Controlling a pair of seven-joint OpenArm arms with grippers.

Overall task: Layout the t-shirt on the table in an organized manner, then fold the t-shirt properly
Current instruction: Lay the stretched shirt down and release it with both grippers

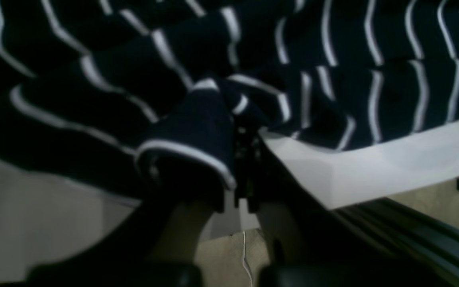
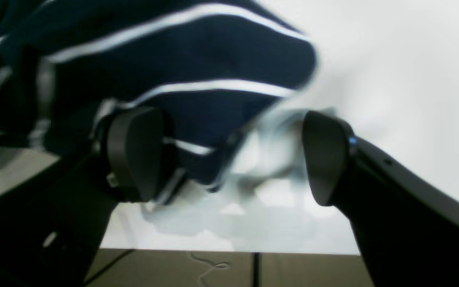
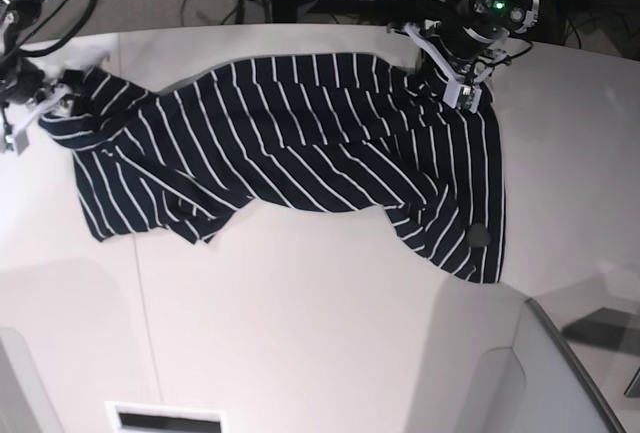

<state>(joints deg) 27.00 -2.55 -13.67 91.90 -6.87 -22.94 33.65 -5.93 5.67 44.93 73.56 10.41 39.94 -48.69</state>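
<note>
t-shirt: dark navy with thin white stripes, spread wide across the far half of the counter, bumpy and wrinkled, not flat yet.
t-shirt shape: long from side to side in the base view, one end bunched up near each arm, a loose flap hanging down toward the near side on the right.
small dark patch: sits on that loose flap, near its lower corner.
left end effector: pinched tight on a fold of the t-shirt, cloth puffed up around the tips, right at the counter's edge.
left arm spot: far right corner of the t-shirt in the base view, green light glowing on the arm.
right end effector: spread wide, nothing pinched between the pads.
right end effector and cloth: striped cloth lies over and just behind the left pad, blurry, other pad bare above the white counter.
right arm spot: far left end of the t-shirt in the base view.
counter: white and smooth, thin dark line running across the near left part.
</note>
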